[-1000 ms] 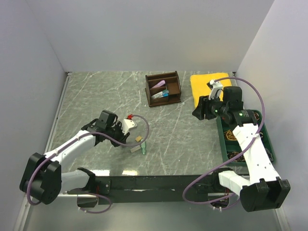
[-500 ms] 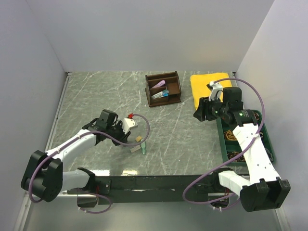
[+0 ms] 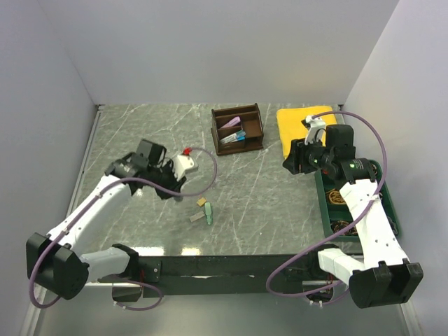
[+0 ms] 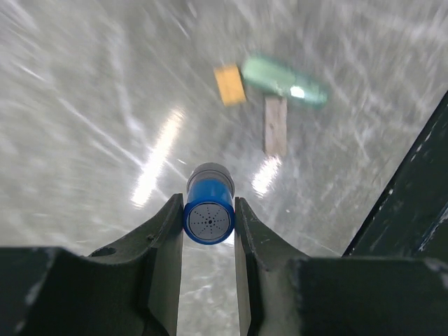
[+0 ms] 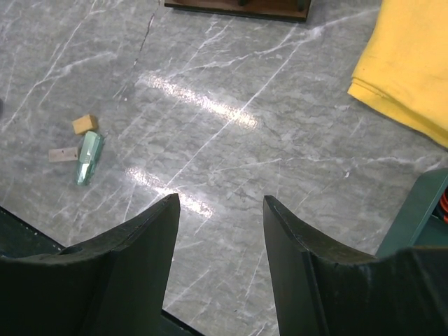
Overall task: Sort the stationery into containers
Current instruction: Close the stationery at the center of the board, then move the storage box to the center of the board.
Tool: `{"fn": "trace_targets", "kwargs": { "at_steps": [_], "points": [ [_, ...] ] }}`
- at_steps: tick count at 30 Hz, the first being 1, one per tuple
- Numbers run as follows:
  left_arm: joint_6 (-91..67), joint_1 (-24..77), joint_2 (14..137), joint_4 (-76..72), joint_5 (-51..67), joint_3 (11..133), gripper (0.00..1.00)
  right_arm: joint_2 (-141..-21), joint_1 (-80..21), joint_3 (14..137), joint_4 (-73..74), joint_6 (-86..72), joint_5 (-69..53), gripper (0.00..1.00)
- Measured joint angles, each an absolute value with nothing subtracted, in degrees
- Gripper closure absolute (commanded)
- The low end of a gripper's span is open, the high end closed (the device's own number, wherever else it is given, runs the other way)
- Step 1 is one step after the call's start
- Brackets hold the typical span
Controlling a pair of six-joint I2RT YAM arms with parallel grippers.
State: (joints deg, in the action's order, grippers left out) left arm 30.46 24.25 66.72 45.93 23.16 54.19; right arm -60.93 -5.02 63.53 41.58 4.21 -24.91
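Mid-left above the tabletop [image 3: 140, 133], pinched a blue-capped bottle [image 4: 208, 218] in left tool [image 4: 208, 203], mid-carry; held right tool [image 5: 220, 203] spread, empty. Next likely needed a reach to the organiser [image 3: 250, 143].

Top: high behind the arm bases, looking down on the whole table [image 3: 140, 140].
Left wrist: close, facing down by the near edge.
Right wrist: higher, tilted down.
Shared: green highlighter [image 3: 208, 215], all views.

Left gripper [image 3: 183, 162]: lifted, shifted toward the table's far side — now farther from the green highlighter [image 3: 208, 214]
Blue-capped bottle [image 4: 208, 212]: carried up with it
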Motion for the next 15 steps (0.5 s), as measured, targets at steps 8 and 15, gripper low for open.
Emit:
{"fn": "trace_targets", "kwargs": {
  "at_steps": [8,15],
  "points": [
    [30.85,24.82,77.21,51.99,25.3,79.24,0.99,-61.36,-5.02,63.53,40.05,5.02,-24.95,0.41],
    [31.53,28.36,97.19,50.94,25.47,105.12,0.99,-69.28,-5.02,67.94,38.92,6.96,-24.32,0.42]
  ]
}}
